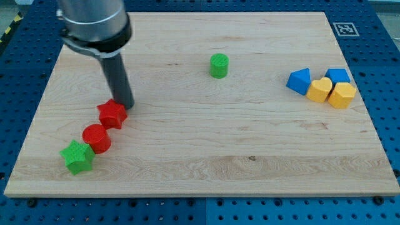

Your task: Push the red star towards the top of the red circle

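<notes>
Red star-shaped block (pixel 112 114) sat on the pale wooden board (pixel 206 169), just below and slightly to the view's left of my tip (pixel 127 104), touching it or very nearly; I could not tell which. The tool is a bare dark rod with no jaws, so nothing was clamped.

Red round block (pixel 97 138) lay further from the tip along the same diagonal, down and to the view's left, beside the star and perhaps touching it. Beyond it sat the green star-shaped block (pixel 77 157).

Judgement: the star looked nearly placed, at the circle's upper right. A short, slow nudge toward the view's left, through the star's centre, seemed best; pushing down would shove the circle.

Well off to the tip's right were the green cylinder (pixel 219 65) and a blue and yellow cluster (pixel 322 86).
</notes>
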